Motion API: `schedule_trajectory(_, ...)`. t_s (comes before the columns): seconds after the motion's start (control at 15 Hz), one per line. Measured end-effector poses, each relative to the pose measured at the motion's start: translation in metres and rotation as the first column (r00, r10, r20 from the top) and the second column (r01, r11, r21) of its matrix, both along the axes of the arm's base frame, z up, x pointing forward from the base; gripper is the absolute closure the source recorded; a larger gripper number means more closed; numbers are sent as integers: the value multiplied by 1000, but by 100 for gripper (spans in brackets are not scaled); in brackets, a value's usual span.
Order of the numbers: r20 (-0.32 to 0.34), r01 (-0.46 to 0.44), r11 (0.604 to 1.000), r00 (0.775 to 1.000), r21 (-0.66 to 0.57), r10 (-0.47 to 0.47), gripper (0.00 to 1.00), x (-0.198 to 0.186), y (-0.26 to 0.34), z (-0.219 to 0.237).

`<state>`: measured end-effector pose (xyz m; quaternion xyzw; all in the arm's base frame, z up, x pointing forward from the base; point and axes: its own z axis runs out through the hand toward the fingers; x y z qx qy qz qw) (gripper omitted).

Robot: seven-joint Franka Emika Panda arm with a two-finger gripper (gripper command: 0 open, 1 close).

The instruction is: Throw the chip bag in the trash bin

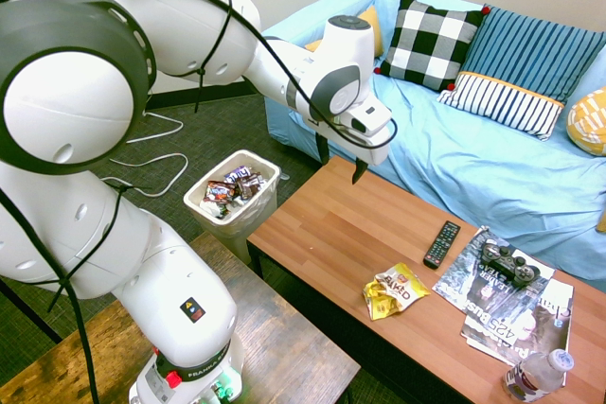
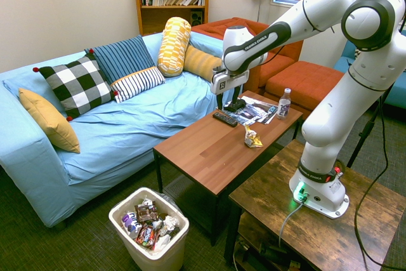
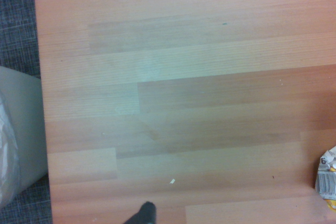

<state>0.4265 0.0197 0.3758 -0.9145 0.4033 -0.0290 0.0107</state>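
Two dark fingers of the gripper (image 1: 341, 160) stood apart with nothing between them, pointing straight down above the bare wood of the coffee table (image 1: 331, 234), over the end nearest the trash bin (image 1: 234, 198). No part of the gripper touched the surface. In the wrist view the planks filled most of the picture, with the bin's pale wall (image 3: 18, 129) past one edge of the table and a corner of the chip bag (image 3: 326, 177) at the opposite side.

The chip bag (image 1: 394, 290) lay crumpled on the tabletop close to its front edge, well apart from the gripper and about midway along the table. Just beyond it, toward the sofa-side edge, rested a black remote control (image 1: 441, 244). Toward the far end a game controller (image 1: 507, 263) sat on top of a few magazines (image 1: 507, 305), and a water bottle (image 1: 537, 375) stood near that end's front corner.

The trash bin stood on the dark carpet just beside the table's near end, its liner holding a heap of candy wrappers (image 1: 232, 186). Behind the table ran a sofa (image 1: 473, 153) under a light blue cover, with a checked cushion (image 1: 431, 43) and striped cushions (image 1: 516, 82) against its back
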Motion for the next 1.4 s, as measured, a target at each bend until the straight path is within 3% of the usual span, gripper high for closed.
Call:
schedule_trajectory(0.2,-2,21,1000,1000,10,-21,0,6,-2,-1)
schedule_trajectory(0.4,7,137,990,990,10,-138,0,31,-33,-11)
schedule_trajectory(0.87,-60,395,917,916,-53,-398,0,57,-126,-99)
schedule_trajectory(1.4,-144,472,873,862,-126,-487,0,46,-182,-197)
